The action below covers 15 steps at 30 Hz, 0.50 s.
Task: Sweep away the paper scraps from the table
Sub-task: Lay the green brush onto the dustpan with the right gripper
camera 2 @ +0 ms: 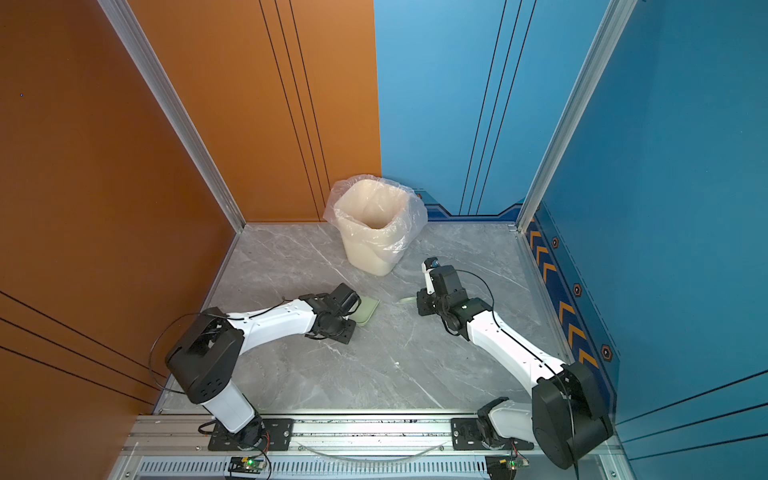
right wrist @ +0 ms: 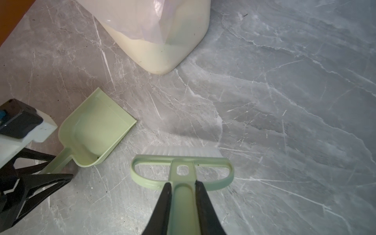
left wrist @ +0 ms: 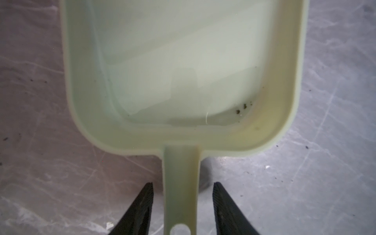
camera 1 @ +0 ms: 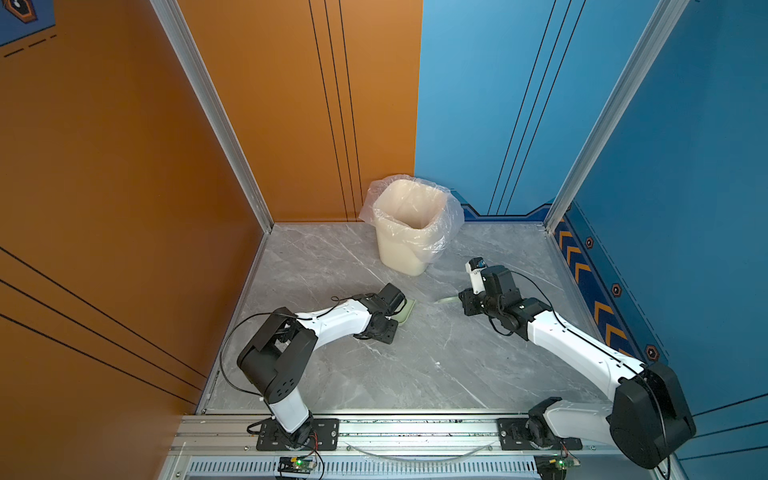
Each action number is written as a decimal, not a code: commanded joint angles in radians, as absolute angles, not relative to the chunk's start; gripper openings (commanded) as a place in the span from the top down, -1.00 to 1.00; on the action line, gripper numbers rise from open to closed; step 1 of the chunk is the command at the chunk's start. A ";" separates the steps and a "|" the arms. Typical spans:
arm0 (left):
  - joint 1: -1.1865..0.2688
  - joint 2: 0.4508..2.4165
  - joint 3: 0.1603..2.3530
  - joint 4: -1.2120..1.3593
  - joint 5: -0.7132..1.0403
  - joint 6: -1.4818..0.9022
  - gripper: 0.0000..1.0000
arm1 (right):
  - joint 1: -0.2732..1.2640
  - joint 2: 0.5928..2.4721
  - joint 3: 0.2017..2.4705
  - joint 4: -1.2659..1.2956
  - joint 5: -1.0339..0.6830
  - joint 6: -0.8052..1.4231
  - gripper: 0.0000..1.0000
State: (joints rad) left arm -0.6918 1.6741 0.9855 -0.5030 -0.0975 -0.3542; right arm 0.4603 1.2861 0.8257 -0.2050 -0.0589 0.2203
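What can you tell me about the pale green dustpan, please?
The dustpan is pale green plastic: a shallow open-fronted tray with raised walls and a flat handle with a hole near its end. It rests on the table, empty but for dark specks. The left gripper straddles the handle, jaws open, not touching.

No lettering, brand name, number or label is showing legibly in any of the views. In both top views, the blue side wall [camera 1: 665, 249] [camera 2: 665, 249] is carrying a band of orange chevron marks [camera 1: 602, 309] [camera 2: 567, 311] along its base, with small hexagon emblems [camera 1: 616, 289] [camera 2: 577, 289] sitting between them; none of these is bearing characters. In a top view, a further hexagon emblem [camera 1: 18, 9] is appearing on a blue panel at the upper corner, cut off by the frame edge and likewise showing nothing readable.
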 commanded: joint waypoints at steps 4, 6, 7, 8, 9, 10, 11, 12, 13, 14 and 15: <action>-0.682 1.598 0.968 -0.562 -0.115 -0.349 -0.22 | 0.509 1.295 0.835 -0.111 -0.083 0.150 1.00; -0.681 1.576 0.966 -0.573 -0.113 -0.348 -0.22 | 0.523 1.298 0.829 -0.087 -0.085 0.138 1.00; -0.681 1.563 0.965 -0.580 -0.113 -0.347 -0.22 | 0.531 1.302 0.826 -0.071 -0.094 0.131 1.00; -0.678 1.553 0.965 -0.585 -0.111 -0.347 -0.22 | 0.537 1.306 0.825 -0.059 -0.099 0.125 1.00; -0.679 1.543 0.965 -0.592 -0.112 -0.345 -0.23 | 0.544 1.311 0.823 -0.046 -0.100 0.118 1.00; -0.677 1.531 0.963 -0.599 -0.113 -0.346 -0.24 | 0.553 1.318 0.820 -0.030 -0.101 0.113 1.00; -0.678 1.520 0.964 -0.604 -0.113 -0.346 -0.25 | 0.559 1.324 0.818 -0.015 -0.104 0.110 1.00; -0.677 1.507 0.963 -0.610 -0.115 -0.347 -0.26 | 0.565 1.331 0.817 0.000 -0.107 0.109 1.00; -0.676 1.494 0.958 -0.615 -0.117 -0.349 -0.26 | 0.571 1.338 0.815 0.015 -0.111 0.107 1.00; -0.674 1.480 0.953 -0.616 -0.119 -0.351 -0.26 | 0.576 1.345 0.815 0.028 -0.115 0.107 1.00; -0.672 1.463 0.946 -0.617 -0.123 -0.355 -0.27 | 0.583 1.350 0.815 0.044 -0.117 0.106 1.00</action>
State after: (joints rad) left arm -0.6853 1.5040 0.9749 -0.5694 -0.0982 -0.3557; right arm 0.5659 1.3342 0.8253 -0.0353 -0.0952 0.1295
